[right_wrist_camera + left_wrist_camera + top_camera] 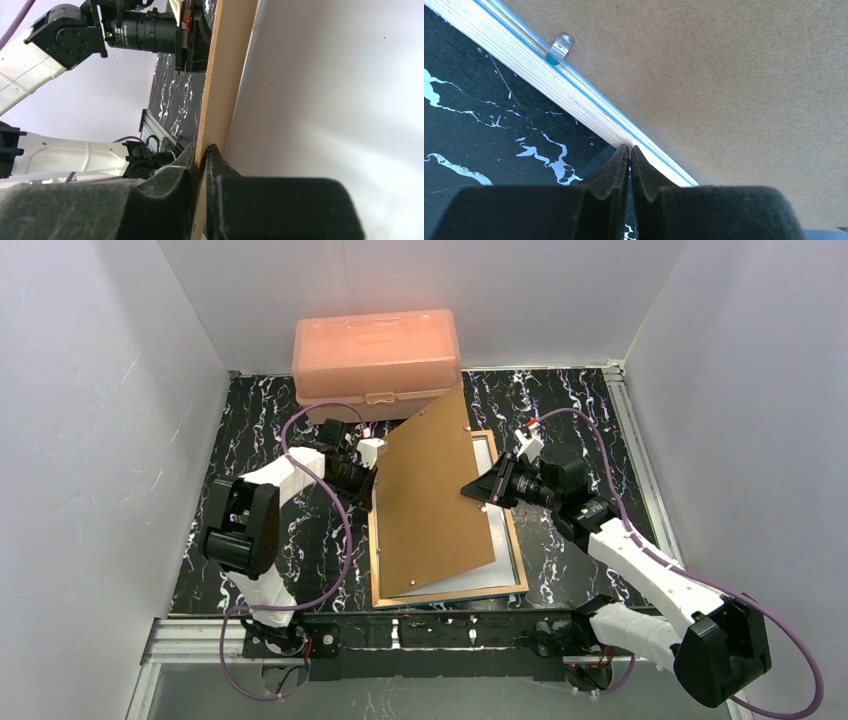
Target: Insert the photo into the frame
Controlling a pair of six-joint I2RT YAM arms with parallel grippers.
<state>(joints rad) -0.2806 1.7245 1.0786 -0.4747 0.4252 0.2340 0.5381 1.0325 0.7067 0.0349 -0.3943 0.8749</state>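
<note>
Lit bright and even from overhead; crisp throughout in the top view. Threw only soft shadow under the tilted backing board (pixel 430 490), left a faint sheen on the peach box (pixel 375 340). Blurred heavily at the near jaws in both wrist views; washed out pale beside the board in the right one.

Left claw (pixel 630 151) closed tight, right claw (pixel 202 150) clamped, tips pointing inward.

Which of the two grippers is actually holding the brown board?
The right gripper: it pinches the edge of the tilted brown board. The left gripper is shut on nothing, tips by the frame's wooden edge.
</note>
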